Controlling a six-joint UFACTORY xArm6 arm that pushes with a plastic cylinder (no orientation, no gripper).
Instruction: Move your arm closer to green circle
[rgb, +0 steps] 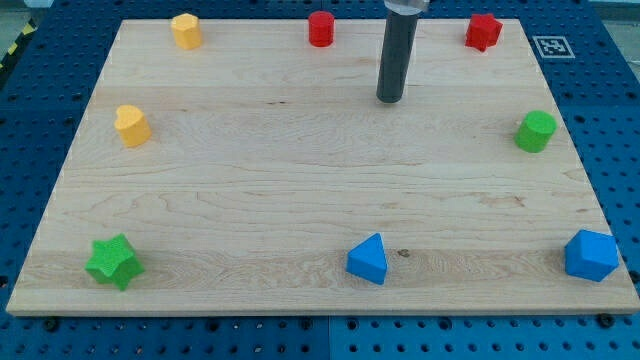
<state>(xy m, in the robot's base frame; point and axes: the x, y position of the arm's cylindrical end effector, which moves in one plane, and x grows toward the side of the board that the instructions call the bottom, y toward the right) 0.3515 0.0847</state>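
Hovering mid-board (no pincer fitted, so none to judge), my tip risked clipping the red block, perhaps star-shaped, if swung wide toward the green circle.

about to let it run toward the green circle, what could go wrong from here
1. My tip sits near the view's top middle; the green circle is by the board's right edge. Overshooting could nudge it off the wood.
2. The red block at the top right lies just above a straight path; drifting upward could clip it.
3. A green star sits at the bottom left, so heading for the wrong green block is possible.
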